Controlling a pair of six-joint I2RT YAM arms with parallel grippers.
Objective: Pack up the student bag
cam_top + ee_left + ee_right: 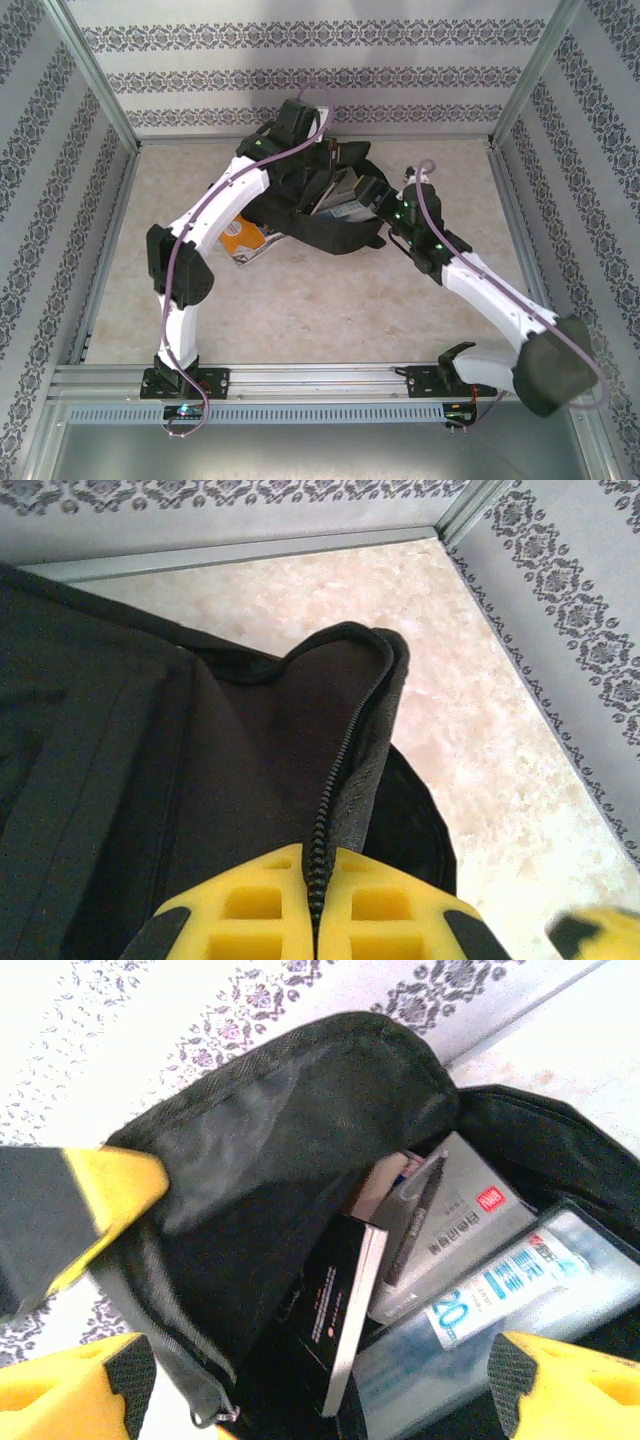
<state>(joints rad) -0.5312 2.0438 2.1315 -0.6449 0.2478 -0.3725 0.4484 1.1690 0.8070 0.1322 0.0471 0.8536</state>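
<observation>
My left arm stretched far over the desk [300,310], left hand [315,920] pinched tight on the student bag [335,240] zipper edge; my right hand [325,1375] spread wide, empty, at its mouth, books [460,1230] inside

I count one student bag [340,237] at mid-frame. Inside it are one black notebook [335,1310], one grey book [475,1222], one pen [413,1222] and one clear pack [500,1310]. One orange book [241,241] lies left of the bag.

"20" – on clear packet [505,1295]
</observation>
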